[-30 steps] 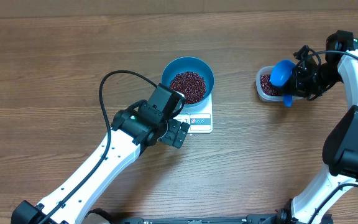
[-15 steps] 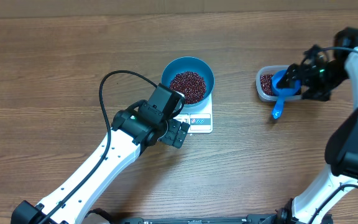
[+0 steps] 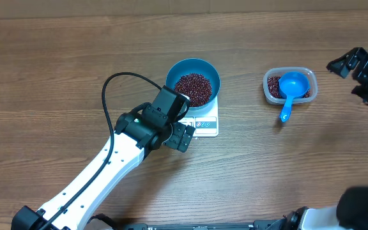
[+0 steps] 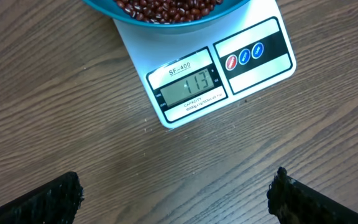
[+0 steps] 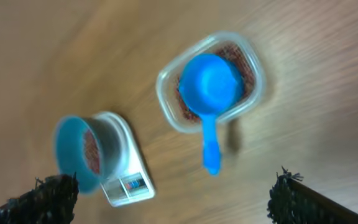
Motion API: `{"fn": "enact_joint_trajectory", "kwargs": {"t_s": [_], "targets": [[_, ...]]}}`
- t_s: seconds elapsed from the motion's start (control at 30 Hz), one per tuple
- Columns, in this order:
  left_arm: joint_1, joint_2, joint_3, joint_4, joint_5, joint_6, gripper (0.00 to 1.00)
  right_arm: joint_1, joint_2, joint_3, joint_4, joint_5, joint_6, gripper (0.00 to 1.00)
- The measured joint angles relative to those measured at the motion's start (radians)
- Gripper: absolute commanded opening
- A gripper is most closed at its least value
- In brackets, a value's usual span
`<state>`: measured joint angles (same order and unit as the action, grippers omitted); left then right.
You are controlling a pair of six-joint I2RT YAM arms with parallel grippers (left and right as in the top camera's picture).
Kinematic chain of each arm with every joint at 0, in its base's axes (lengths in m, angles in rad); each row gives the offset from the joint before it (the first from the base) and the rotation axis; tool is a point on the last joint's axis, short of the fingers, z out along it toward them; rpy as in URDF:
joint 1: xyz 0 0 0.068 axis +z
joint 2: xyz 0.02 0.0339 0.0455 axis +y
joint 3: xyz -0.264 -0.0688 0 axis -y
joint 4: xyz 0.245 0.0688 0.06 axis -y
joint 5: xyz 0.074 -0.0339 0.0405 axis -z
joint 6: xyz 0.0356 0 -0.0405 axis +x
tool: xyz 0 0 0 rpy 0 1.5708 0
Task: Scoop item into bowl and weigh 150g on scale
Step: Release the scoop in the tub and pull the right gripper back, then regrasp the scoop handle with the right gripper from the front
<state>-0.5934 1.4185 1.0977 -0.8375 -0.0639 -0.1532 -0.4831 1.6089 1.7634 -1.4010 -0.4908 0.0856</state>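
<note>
The blue bowl [image 3: 211, 72] stands on the white scale [image 3: 207, 125] and holds a heap of red-brown beans [image 3: 193, 88]. My left gripper [image 3: 183, 136] hovers open just in front of the scale, empty. In the left wrist view the scale [image 4: 253, 68] displays 113 below the bowl [image 4: 166, 17], and the left gripper [image 4: 176, 196] has bare wood between its fingers. My right gripper [image 3: 355, 80] is open at the far right, clear of everything. In the right wrist view the right gripper [image 5: 173, 196] is above the table, with the bowl [image 5: 67, 146] and scale [image 5: 126, 183] in the distance.
A clear plastic tub [image 3: 267, 87] with more beans [image 3: 273, 85] sits to the right of the scale. A blue scoop [image 3: 291, 85] lies in it, handle sticking out over the front rim. The right wrist view shows the tub [image 5: 166, 99] and scoop [image 5: 210, 87] below.
My right gripper opened and let go of the blue scoop, which now rests in the tub. The right arm then pulled back to the right. The left arm stayed still.
</note>
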Motion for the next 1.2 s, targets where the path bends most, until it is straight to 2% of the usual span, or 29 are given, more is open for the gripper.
{"fn": "enact_joint_trajectory", "kwargs": {"t_s": [0.23,0.37,0.43,0.53,0.67,0.77,0.97,1.07,1.2], "targets": [[0.000,0.000,0.000,-0.002,0.001,0.000,1.00,0.001,-0.294,-0.461,0.454,-0.016,0.267,1.00],[0.000,0.000,0.000,-0.001,0.000,0.000,1.00,0.001,-0.532,-0.775,0.683,0.008,0.453,1.00],[0.000,0.000,0.000,0.000,0.000,0.000,1.00,0.001,-0.603,-0.917,0.797,0.014,0.591,1.00],[0.000,0.000,0.000,-0.002,0.000,0.000,1.00,0.001,-0.613,-1.144,0.996,-0.007,0.761,0.96],[0.000,0.000,0.000,-0.001,0.000,0.000,1.00,0.008,-0.505,-1.395,1.342,-0.088,0.906,0.90],[0.000,0.000,0.000,0.000,0.002,0.000,1.00,0.040,-0.443,-1.475,1.508,-0.127,0.989,0.90],[0.000,0.000,0.000,0.000,0.003,0.000,1.00,0.143,-0.397,-1.481,1.613,-0.061,1.101,0.89],[0.000,0.000,0.000,0.000,0.003,0.000,1.00,0.225,-0.373,-1.481,1.643,0.027,1.165,0.87],[0.000,0.000,0.000,0.000,0.003,0.000,0.99,0.320,-0.330,-1.481,1.717,0.182,1.255,0.77]]}}
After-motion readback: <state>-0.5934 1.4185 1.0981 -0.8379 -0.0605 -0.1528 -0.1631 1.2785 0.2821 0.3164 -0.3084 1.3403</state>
